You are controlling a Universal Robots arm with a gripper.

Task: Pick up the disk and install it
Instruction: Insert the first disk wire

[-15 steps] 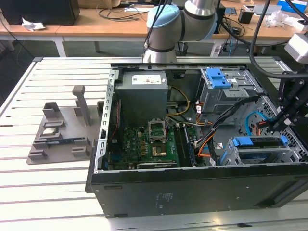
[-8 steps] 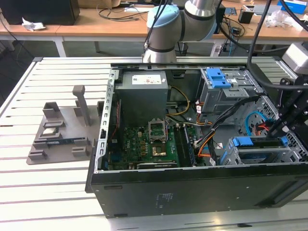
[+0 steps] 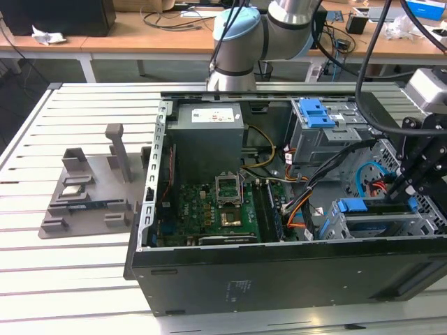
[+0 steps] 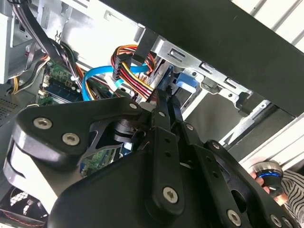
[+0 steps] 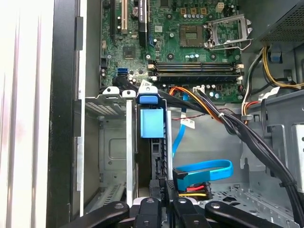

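Note:
The disk (image 3: 380,207) stands on edge in the lower drive cage (image 3: 377,227) of the open computer case, at the exterior view's right. Its blue carrier frame (image 5: 152,122) shows at the end nearer the motherboard, between two metal rails. In the second wrist view the blue carrier tab (image 4: 186,81) lies just past the fingertips. My gripper (image 3: 392,190) hangs over the disk's other end. Its black fingers (image 5: 160,190) are drawn together, with nothing visible between them, in both wrist views. I cannot tell whether my gripper (image 4: 168,97) touches the disk.
A cable bundle (image 5: 228,123) and a blue flat cable (image 5: 204,170) run close beside the cage. The motherboard (image 3: 209,209), power supply (image 3: 208,139) and an upper cage with a blue clip (image 3: 316,112) lie inside the case. A grey fixture (image 3: 87,192) sits on the table.

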